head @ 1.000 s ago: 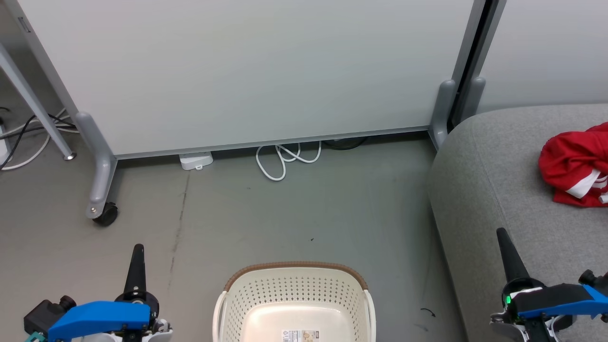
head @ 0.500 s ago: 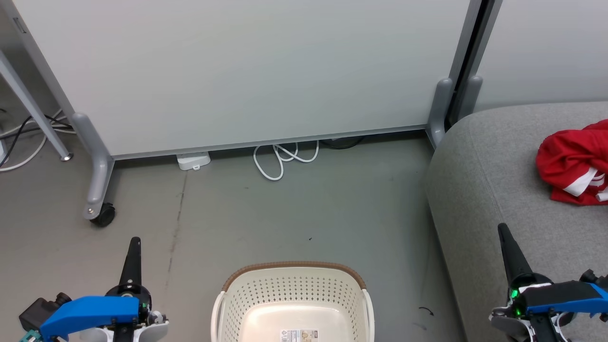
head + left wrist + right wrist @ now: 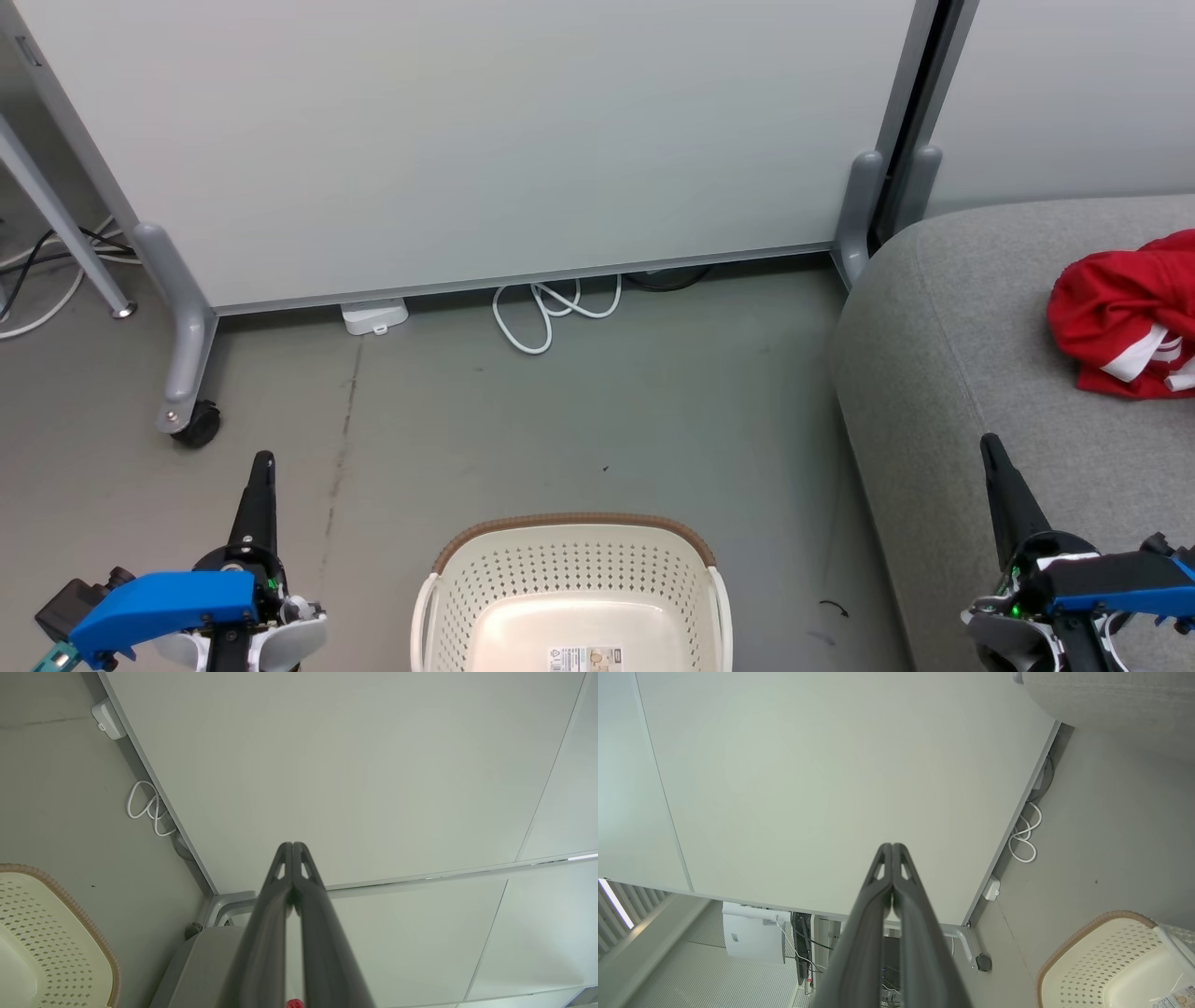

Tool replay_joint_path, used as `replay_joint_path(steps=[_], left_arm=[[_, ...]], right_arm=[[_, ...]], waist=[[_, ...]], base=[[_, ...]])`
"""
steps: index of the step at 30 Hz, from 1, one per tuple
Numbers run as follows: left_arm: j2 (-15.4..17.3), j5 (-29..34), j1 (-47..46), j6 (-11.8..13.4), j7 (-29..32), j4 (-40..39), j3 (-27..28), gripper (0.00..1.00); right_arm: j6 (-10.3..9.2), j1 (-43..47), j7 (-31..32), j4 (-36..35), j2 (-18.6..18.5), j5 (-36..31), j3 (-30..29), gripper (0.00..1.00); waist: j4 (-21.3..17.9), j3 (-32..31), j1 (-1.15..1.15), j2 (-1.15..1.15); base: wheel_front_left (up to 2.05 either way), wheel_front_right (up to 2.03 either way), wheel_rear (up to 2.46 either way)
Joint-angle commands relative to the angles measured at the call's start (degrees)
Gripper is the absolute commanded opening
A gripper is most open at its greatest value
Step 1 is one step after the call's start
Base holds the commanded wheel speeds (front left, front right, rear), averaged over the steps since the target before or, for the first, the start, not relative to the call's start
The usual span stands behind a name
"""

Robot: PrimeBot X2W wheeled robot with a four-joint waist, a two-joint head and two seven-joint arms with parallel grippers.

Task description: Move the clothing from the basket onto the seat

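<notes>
The red clothing with white stripes lies crumpled on the grey seat at the right edge of the head view. The cream basket with a brown rim stands on the floor at bottom centre; the part of its inside in view holds no garment, just a label on the bottom. My left gripper is shut and points up at the lower left, left of the basket. My right gripper is shut over the seat's near part, below the clothing. In each wrist view the gripper has its fingers pressed together, holding nothing.
A pale partition panel on castor feet stands behind the floor. A white cable loops at its base beside a small white box. More cables and a slanted metal leg are at far left.
The whole head view has shifted slightly, so the camera moved. Both grippers stay shut and keep their places beside the basket.
</notes>
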Motion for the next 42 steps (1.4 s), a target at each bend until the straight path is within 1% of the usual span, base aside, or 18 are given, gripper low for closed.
replay_joint_path(steps=[1, 23, 42], left_arm=[[0.0, -1.3, -1.0, -0.1, 0.5, -0.4, 0.5, 0.0], [-0.2, -9.0, -2.0, -0.2, 2.7, -0.9, 1.4, 0.0], [-0.2, -9.0, -1.9, -0.2, 2.7, -0.9, 1.4, 0.0]], right_arm=[[0.04, -1.0, 0.5, -0.4, -0.4, 1.7, -0.2, 0.0], [0.04, -1.3, 2.1, -0.5, -0.4, 10.6, -0.4, 0.0], [0.04, -1.3, 2.1, -0.5, -0.4, 10.6, -0.4, 0.0]], waist=[[-0.1, 0.0, 0.0, 0.0], [-0.7, 0.2, 0.0, 0.0], [-0.7, 0.2, 0.0, 0.0]], base=[[0.0, 0.0, 0.0], [0.0, 0.0, 0.0], [0.0, 0.0, 0.0]])
